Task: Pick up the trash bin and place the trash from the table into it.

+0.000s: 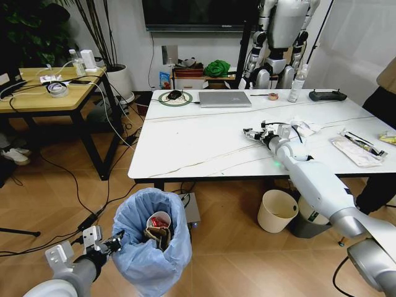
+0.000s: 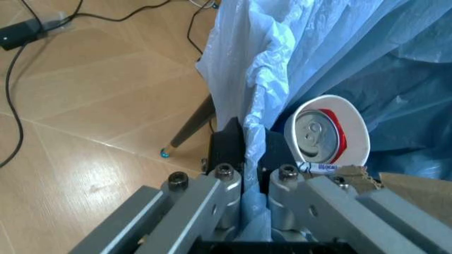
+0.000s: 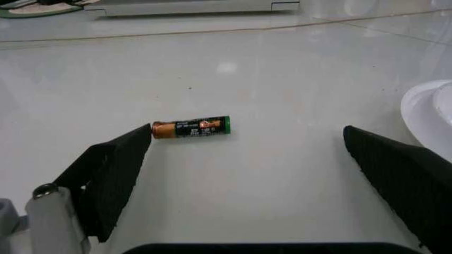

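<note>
The trash bin (image 1: 151, 238), lined with a crinkled light-blue bag, is down in front of the table (image 1: 204, 142). My left gripper (image 1: 115, 241) is shut on its rim (image 2: 247, 153). Inside lie a white paper cup holding a red can (image 2: 328, 135) and brown cardboard (image 2: 409, 188). My right gripper (image 1: 255, 133) hovers low over the marble top, open (image 3: 247, 159). A small battery (image 3: 190, 127) lies between its black fingers, close to one fingertip (image 3: 116, 169). White tissues (image 1: 306, 127), a clear plastic package (image 1: 356, 150) and a yellow wrapper (image 1: 388, 137) lie farther right on the table.
A laptop (image 1: 224, 98), a bottle (image 1: 298, 83) and a black controller (image 1: 328, 95) sit along the table's far edge. Under the table stand a cream bucket (image 1: 276, 210) and a grey bin (image 1: 306, 224). A wooden table (image 1: 55, 93) is at the left, with cables (image 1: 68, 179) across the floor.
</note>
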